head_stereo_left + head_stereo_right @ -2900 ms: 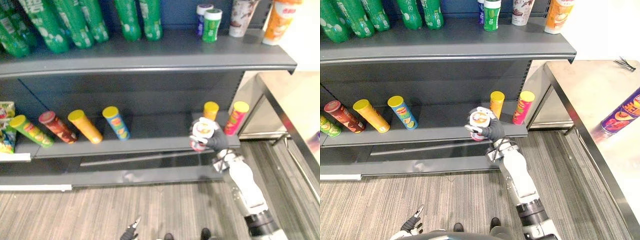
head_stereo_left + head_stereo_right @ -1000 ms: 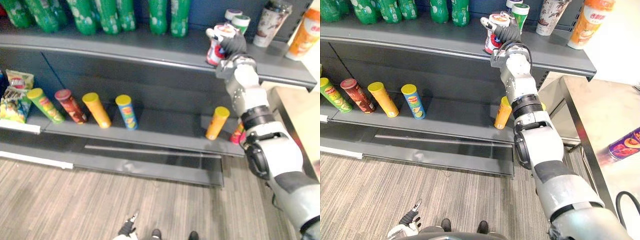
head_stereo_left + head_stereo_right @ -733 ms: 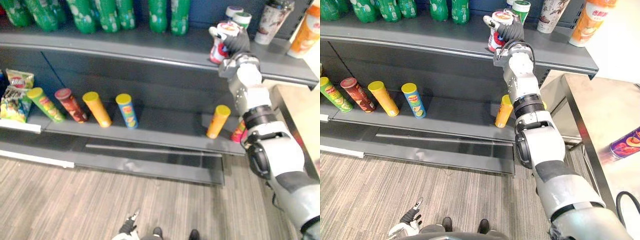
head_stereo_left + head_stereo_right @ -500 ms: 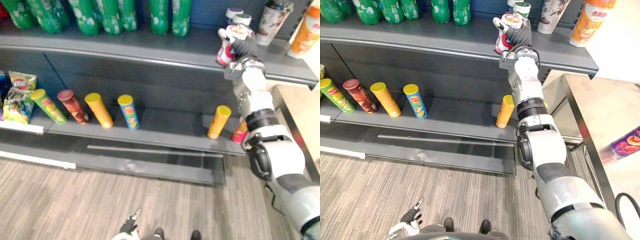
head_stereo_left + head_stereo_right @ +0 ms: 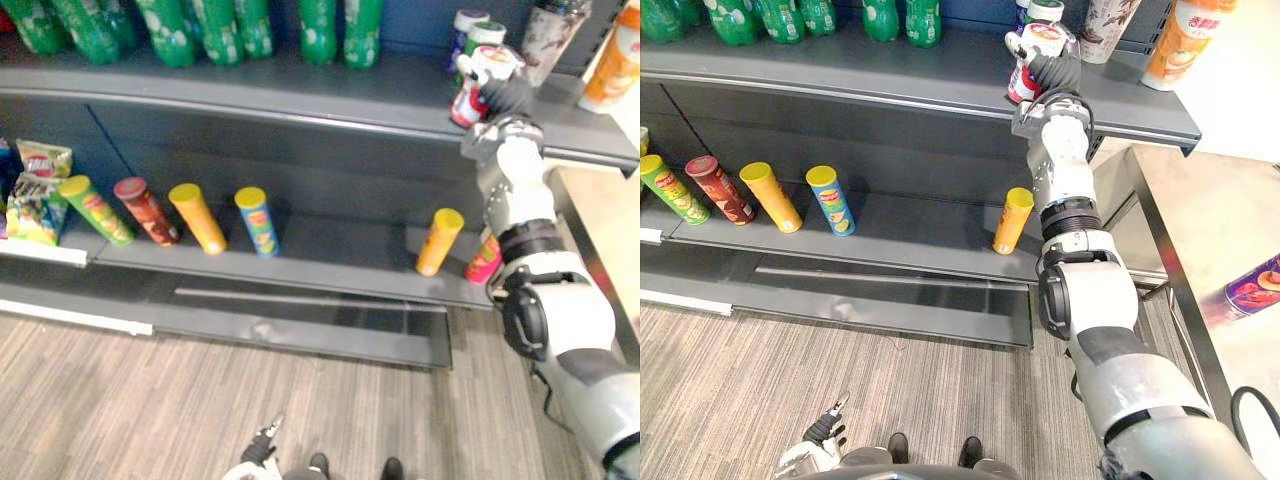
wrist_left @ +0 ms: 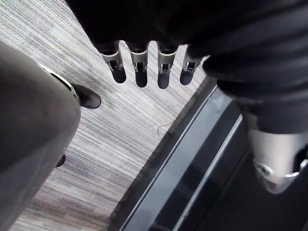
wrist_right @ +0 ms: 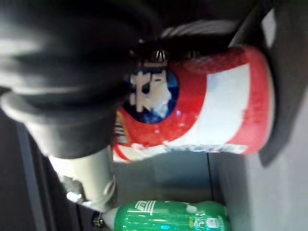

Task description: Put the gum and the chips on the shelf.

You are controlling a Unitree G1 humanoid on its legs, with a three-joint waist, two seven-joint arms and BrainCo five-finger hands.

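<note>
My right hand [image 5: 507, 96] is raised to the top shelf [image 5: 300, 95] and is shut on a red and white canister with a white lid [image 5: 476, 84]. The canister is slightly tilted over the front part of the shelf, just in front of two small lidded jars, one green [image 5: 483, 36] and one blue [image 5: 463, 24]. In the right wrist view the canister [image 7: 202, 101] sits in the hand's grip with its end close to the dark shelf; I cannot tell whether it touches. A purple chips can [image 5: 1252, 288] stands on the steel table at the right. My left hand [image 6: 139, 62] hangs open low over the floor.
Green bottles [image 5: 200, 30] line the top shelf's left and middle, with tall cups [image 5: 610, 65] at its right end. On the lower shelf [image 5: 300, 270], chips cans [image 5: 197, 218] lean in a row, with a yellow one [image 5: 438, 241] and a pink one under my right arm. Snack bags [image 5: 30, 190] sit at far left.
My right hand has carried the canister up from the lower shelf to the top shelf, then rightward toward the small jars. The left hand has stayed low.
</note>
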